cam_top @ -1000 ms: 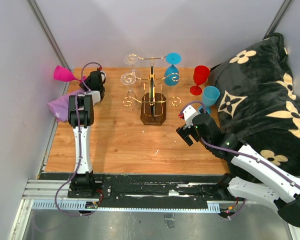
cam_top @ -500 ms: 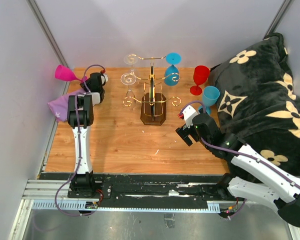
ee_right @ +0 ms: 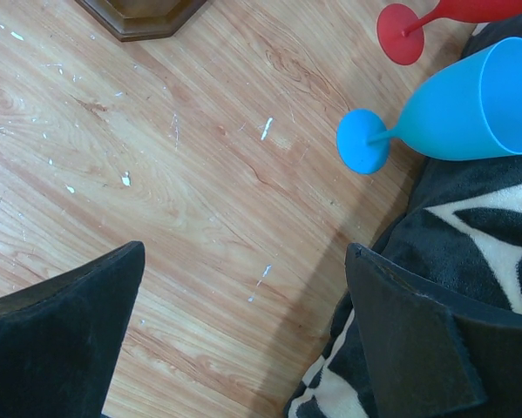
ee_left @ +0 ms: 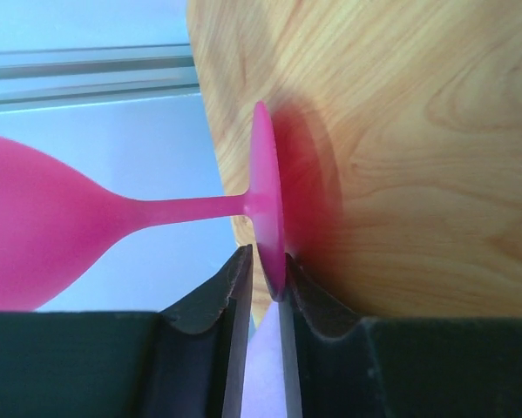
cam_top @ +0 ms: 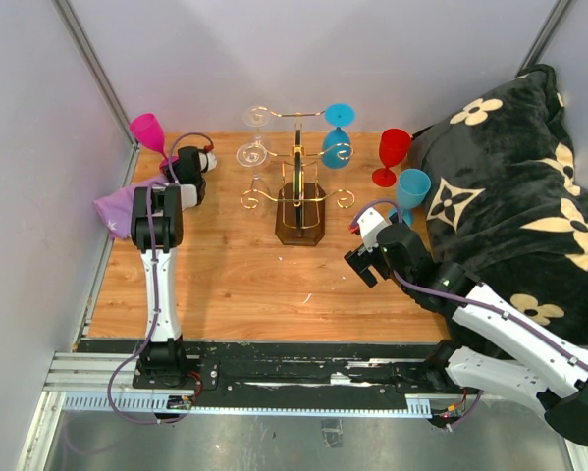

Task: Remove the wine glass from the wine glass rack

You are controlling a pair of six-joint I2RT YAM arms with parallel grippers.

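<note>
Glass point(cam_top: 148, 130) was clamped by its foot in the left pincer point(ee_left: 267, 264), upper left; the foot needed seating flat on the bench point(cam_top: 235, 270) before release. Right pincer point(ee_right: 245, 252) gaped, empty.

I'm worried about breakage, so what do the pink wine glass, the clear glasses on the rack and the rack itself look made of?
Pink wine glass: likely plastic, evenly tinted and matte, with a soft sheen and no sharp glints.
Clear wine glasses: transparent with bright rims; glass or clear plastic, can't tell which.
Wine glass rack: thin shiny gold metal wire on a dark, glossy wood-look base.
</note>
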